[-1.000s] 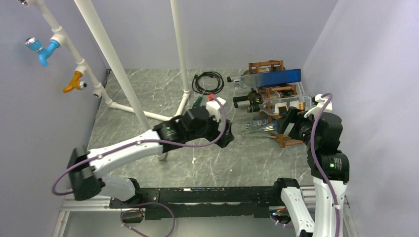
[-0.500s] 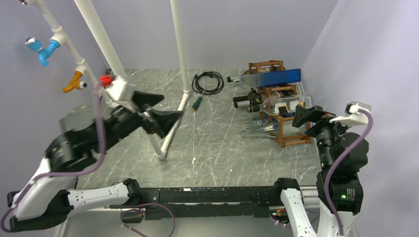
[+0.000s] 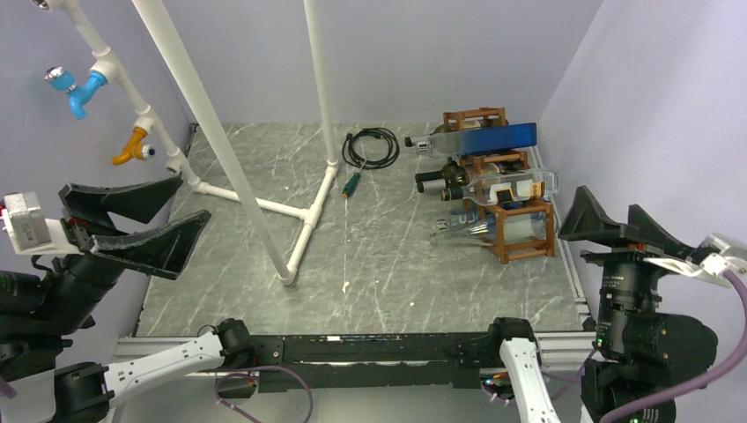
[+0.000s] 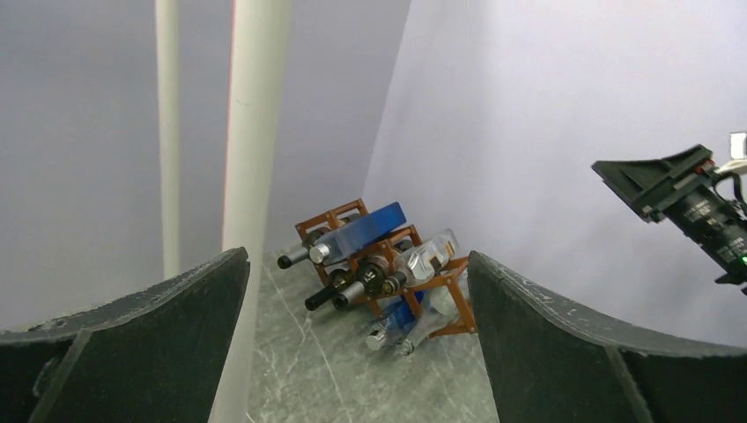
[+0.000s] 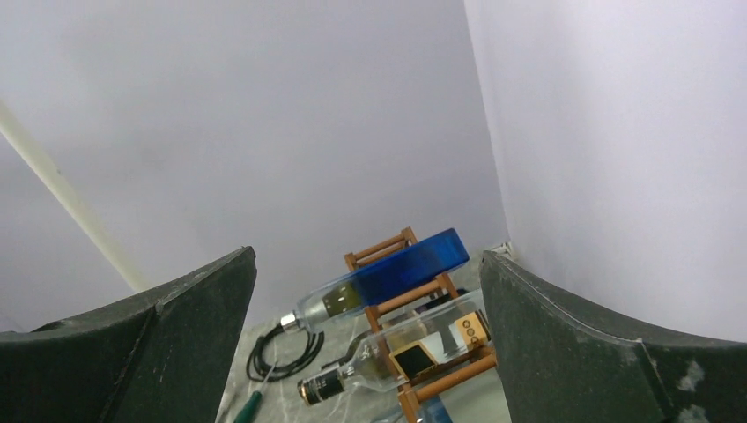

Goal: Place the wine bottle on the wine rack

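Lower left, the left gripper (image 3: 194,198) hangs spread and empty; right of centre on the bench (image 3: 388,264), the clear wine bottle (image 3: 460,228) lies in the wine rack's (image 3: 477,113) lowest cell, neck poking leftward; lower right, the right gripper (image 3: 610,204) gapes empty; placement looks finished, so hold both arms well clear of the necks.

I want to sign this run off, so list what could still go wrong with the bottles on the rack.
1. The blue bottle lies high on the wine rack and overhangs both sides; a knock might roll it off.
2. The lowest clear bottle sits tilted, neck sticking out over the table, so it may slide out.
3. The left gripper and right gripper are open and away, so nothing would catch either.
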`<state>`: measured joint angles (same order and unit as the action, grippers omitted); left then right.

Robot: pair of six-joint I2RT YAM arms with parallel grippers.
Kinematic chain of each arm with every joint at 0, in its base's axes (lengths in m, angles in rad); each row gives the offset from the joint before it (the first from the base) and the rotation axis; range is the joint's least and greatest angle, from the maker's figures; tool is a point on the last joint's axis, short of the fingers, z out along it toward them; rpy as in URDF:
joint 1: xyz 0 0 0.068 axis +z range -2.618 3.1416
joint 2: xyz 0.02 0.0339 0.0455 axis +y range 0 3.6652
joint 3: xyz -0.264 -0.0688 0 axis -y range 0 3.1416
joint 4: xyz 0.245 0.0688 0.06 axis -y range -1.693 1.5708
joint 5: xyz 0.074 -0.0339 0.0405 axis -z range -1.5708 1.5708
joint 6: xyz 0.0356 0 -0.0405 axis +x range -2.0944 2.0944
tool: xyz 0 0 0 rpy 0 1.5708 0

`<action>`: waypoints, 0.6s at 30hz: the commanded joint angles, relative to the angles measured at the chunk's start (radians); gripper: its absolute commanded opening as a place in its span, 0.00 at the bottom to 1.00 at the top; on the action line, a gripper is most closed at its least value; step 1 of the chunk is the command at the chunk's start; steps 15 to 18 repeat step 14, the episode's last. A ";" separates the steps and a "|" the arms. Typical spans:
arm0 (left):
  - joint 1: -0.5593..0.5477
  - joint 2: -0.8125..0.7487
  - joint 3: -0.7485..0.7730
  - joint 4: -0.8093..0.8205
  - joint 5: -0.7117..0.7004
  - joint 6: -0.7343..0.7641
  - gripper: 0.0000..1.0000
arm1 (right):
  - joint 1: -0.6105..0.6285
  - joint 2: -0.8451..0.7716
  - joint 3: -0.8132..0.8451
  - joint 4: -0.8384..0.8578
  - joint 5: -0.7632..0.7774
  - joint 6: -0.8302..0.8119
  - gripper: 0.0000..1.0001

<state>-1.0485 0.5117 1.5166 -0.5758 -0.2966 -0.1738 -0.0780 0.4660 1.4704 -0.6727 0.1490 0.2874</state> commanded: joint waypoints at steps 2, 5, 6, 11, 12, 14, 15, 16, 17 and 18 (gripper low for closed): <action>0.002 -0.012 -0.009 0.029 -0.053 0.037 1.00 | 0.004 -0.012 0.026 0.039 0.052 -0.008 1.00; 0.002 -0.001 0.009 -0.004 -0.066 0.032 0.99 | 0.010 0.009 0.057 0.012 0.056 -0.001 1.00; 0.002 -0.005 0.000 -0.005 -0.069 0.034 0.99 | 0.010 -0.004 0.040 0.028 0.057 -0.001 1.00; 0.002 -0.022 -0.029 0.015 -0.068 0.015 1.00 | 0.010 -0.043 0.002 0.067 0.062 0.005 1.00; 0.002 -0.016 -0.017 0.005 -0.075 0.010 1.00 | 0.011 -0.039 0.009 0.069 0.067 0.004 1.00; 0.002 -0.007 0.012 -0.028 -0.085 0.011 0.99 | 0.013 -0.017 0.046 0.032 0.068 0.002 1.00; 0.002 -0.007 0.012 -0.028 -0.085 0.011 0.99 | 0.013 -0.017 0.046 0.032 0.068 0.002 1.00; 0.002 -0.007 0.012 -0.028 -0.085 0.011 0.99 | 0.013 -0.017 0.046 0.032 0.068 0.002 1.00; 0.002 -0.007 0.012 -0.028 -0.085 0.011 0.99 | 0.013 -0.017 0.046 0.032 0.068 0.002 1.00; 0.002 -0.007 0.012 -0.028 -0.085 0.011 0.99 | 0.013 -0.017 0.046 0.032 0.068 0.002 1.00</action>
